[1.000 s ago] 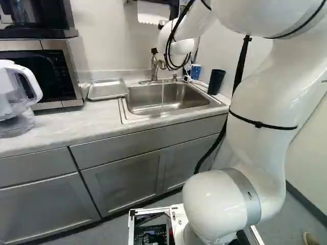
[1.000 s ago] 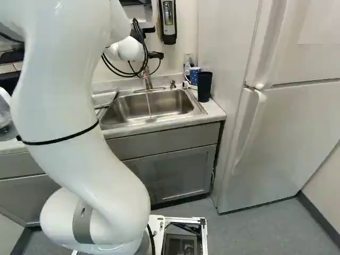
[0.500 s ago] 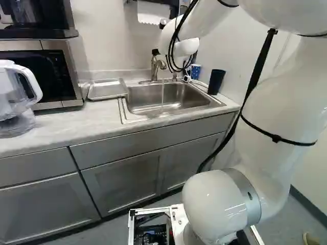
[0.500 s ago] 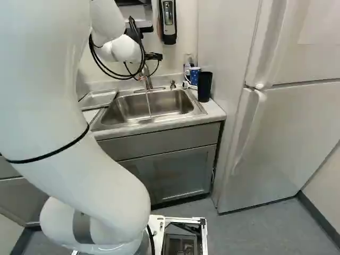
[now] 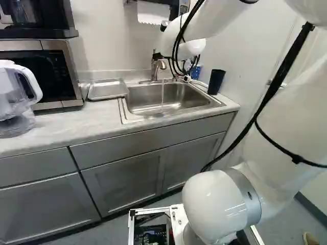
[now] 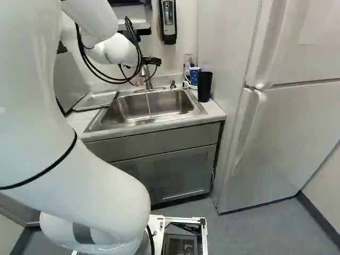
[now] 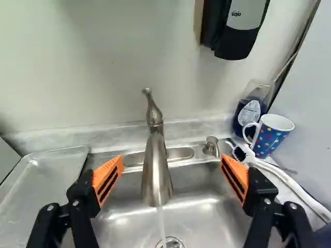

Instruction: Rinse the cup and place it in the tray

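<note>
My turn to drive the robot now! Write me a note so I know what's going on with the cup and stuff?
Gripper: open and empty, in front of the faucet.
Cups: a blue dotted mug and a dark tumbler stand on the counter past the sink, on the side away from the tray. I can't tell which one is meant; the mug seems likelier.
Tray: beside the sink, no cup in it.
Done: water is running. No rinsing shows.
Left: grasp the cup, rinse it, set it in the tray.
</note>
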